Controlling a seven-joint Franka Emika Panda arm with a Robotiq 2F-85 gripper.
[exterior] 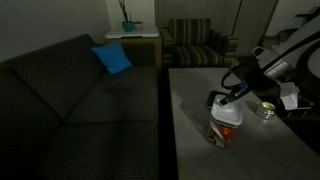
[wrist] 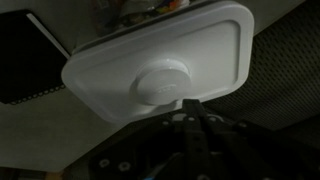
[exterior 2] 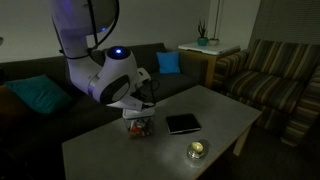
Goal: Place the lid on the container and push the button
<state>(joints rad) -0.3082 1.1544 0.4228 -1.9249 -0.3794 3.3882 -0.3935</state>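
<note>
Grey table (exterior 2: 235,125) by sofa (exterior: 70,90) — lid (wrist: 150,55) atop container (exterior: 224,135) — hand (wrist: 190,108) pinched closed over lid

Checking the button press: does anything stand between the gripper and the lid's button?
Nothing visible does. In the wrist view the shut gripper is right at the edge of the button on the lid, which covers the container.
</note>
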